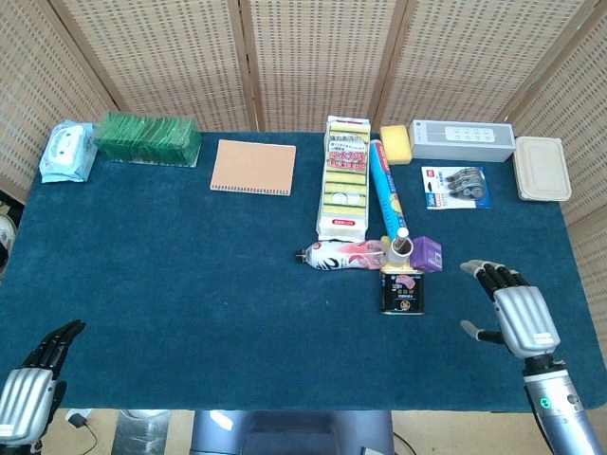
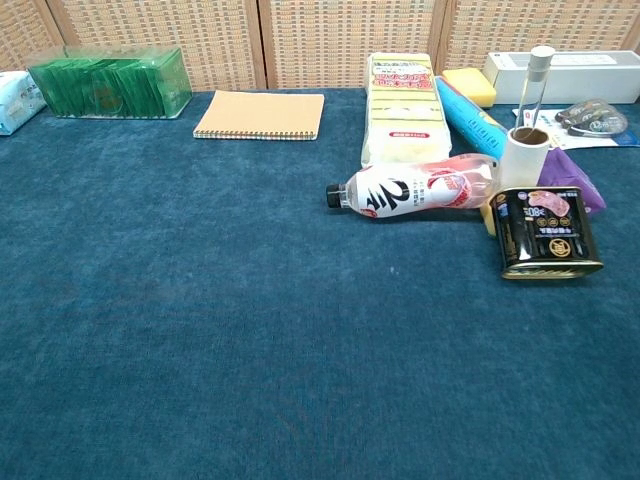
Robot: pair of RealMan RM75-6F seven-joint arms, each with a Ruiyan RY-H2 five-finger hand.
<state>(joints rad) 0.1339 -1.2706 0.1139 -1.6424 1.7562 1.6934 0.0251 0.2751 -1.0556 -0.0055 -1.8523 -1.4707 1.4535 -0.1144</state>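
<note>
My right hand (image 1: 512, 311) hovers over the blue table (image 1: 190, 284) near its front right, fingers spread, holding nothing. It is to the right of a black tin can (image 1: 402, 290) (image 2: 544, 232). A pink-and-white bottle (image 1: 341, 254) (image 2: 415, 187) lies on its side next to a white tape roll (image 1: 401, 249) (image 2: 525, 156) and a purple box (image 1: 427, 253) (image 2: 570, 178). My left hand (image 1: 30, 384) hangs past the table's front left corner, empty, fingers extended. Neither hand shows in the chest view.
Along the back stand a wipes pack (image 1: 67, 150), a green box (image 1: 147, 138), an orange notebook (image 1: 253, 167), a yellow sponge pack (image 1: 345, 178), a blue tube (image 1: 385, 192), a yellow sponge (image 1: 395, 144), a grey speaker (image 1: 462, 140), a blister pack (image 1: 456, 185) and a beige lidded container (image 1: 542, 169).
</note>
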